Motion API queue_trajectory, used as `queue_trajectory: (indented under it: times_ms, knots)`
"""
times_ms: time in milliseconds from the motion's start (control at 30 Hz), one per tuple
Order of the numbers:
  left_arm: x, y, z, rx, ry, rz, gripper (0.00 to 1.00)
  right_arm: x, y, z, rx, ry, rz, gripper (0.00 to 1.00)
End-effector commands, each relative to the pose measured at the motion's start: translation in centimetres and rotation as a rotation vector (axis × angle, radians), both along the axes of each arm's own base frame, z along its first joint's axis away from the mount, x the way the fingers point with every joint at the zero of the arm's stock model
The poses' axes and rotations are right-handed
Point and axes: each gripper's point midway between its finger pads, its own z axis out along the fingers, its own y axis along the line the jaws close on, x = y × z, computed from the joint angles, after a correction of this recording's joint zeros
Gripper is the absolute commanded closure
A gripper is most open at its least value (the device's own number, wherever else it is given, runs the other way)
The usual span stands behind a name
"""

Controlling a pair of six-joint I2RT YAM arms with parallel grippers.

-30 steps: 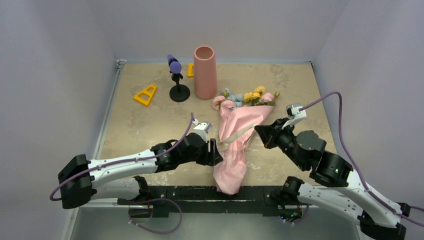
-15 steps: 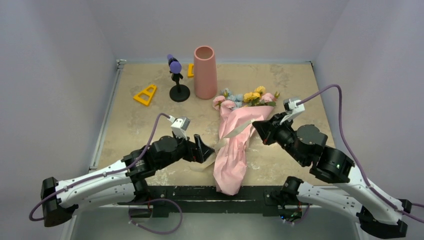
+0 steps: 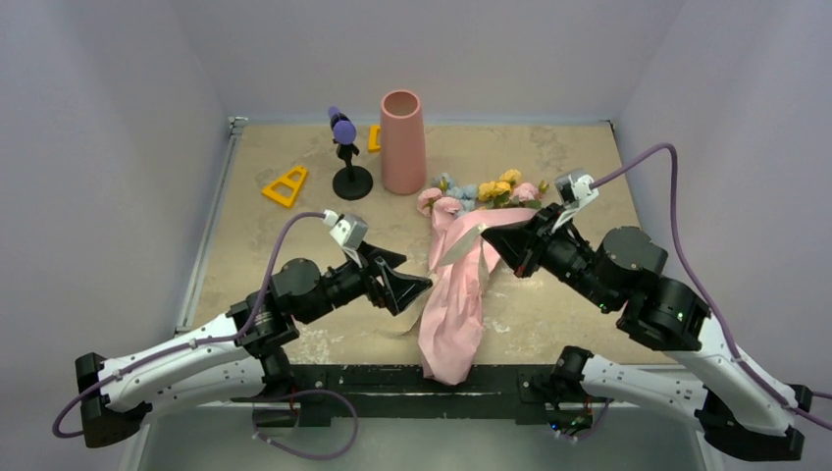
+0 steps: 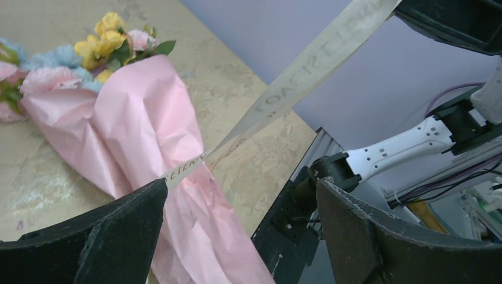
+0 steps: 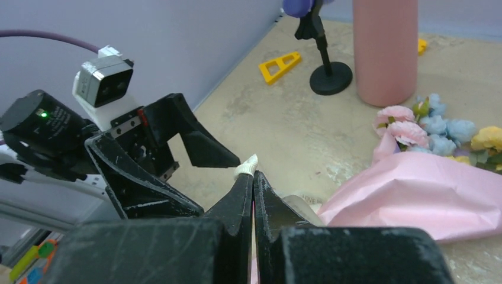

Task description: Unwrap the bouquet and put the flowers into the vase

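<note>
At the counter's near edge, bouquet (image 3: 459, 294): it lies on the counter (image 3: 285, 245) with its tail end toward my bases and its heads pointing away. It is still wrapped.
Paper wrap (image 3: 449, 339): pink, crinkled and still closed round the stems. It has not shifted in the last second.
Left end effector (image 3: 420, 297): a second ago it was partly closed against the wrap. It has since let go, spread its fingers fully and risen. Now it holds nothing and hangs just beside the wrap.
Ribbon (image 4: 308, 65): the cream band runs slack from the middle of the wrap up to my other arm. I cannot tell whether a loop still circles the paper.
Right end effector (image 5: 253, 176): clamped tight on the ribbon's end, whose tip pokes out past the fingers. It has risen and moved a little to the left over the last second, but the band hangs loose.
Meaning: I judge the tie is coming undone with one arm pulling. The freed left arm can now steady or peel the paper.
Flowers (image 3: 495, 188): pink, yellow and pale-blue heads at the wrap's far mouth, not yet freed.
Vase (image 3: 402, 142): upright beyond the heads, near them, with nothing in it.
</note>
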Motion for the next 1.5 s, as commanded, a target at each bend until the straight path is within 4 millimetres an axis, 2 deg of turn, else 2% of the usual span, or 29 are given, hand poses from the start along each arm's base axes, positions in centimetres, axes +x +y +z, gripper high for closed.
queue_trajectory:
  times_ms: [0, 267, 467, 600, 800, 1033, 1233, 1367, 1467]
  knots:
    - [-0.4, -0.9, 6.2, -0.135, -0.174, -0.063, 0.00, -1.9, 0.8, 5.5, 0.119, -0.099, 0.116, 1.00]
    - [-2.5, -1.6, 10.5, -0.329, -0.328, -0.175, 0.00, -3.3, 0.8, 9.7, 0.217, -0.146, 0.181, 1.00]
    - [-3.3, -3.2, 11.8, -0.336, -0.360, -0.259, 0.00, -3.2, 1.4, 10.5, 0.246, -0.131, 0.192, 1.00]
    - [-3.0, -4.8, 11.9, -0.321, -0.354, -0.290, 0.00, -3.1, 2.2, 11.0, 0.288, -0.123, 0.204, 1.00]
    - [-2.9, -6.6, 13.3, -0.365, -0.358, -0.333, 0.00, -3.0, 3.3, 11.5, 0.322, -0.103, 0.230, 1.00]
    - [-1.9, -9.0, 12.5, -0.329, -0.345, -0.350, 0.00, -3.4, 4.6, 11.1, 0.340, -0.068, 0.285, 1.00]
    - [-1.0, -10.8, 10.7, -0.286, -0.314, -0.353, 0.00, -3.9, 5.3, 10.6, 0.364, -0.042, 0.324, 1.00]
    - [-0.6, -11.1, 9.8, -0.267, -0.296, -0.344, 0.13, -4.2, 5.4, 10.6, 0.372, -0.040, 0.337, 1.00]
    - [-0.6, -10.7, 9.4, -0.264, -0.292, -0.335, 0.27, -4.2, 4.8, 10.8, 0.380, -0.049, 0.323, 1.00]
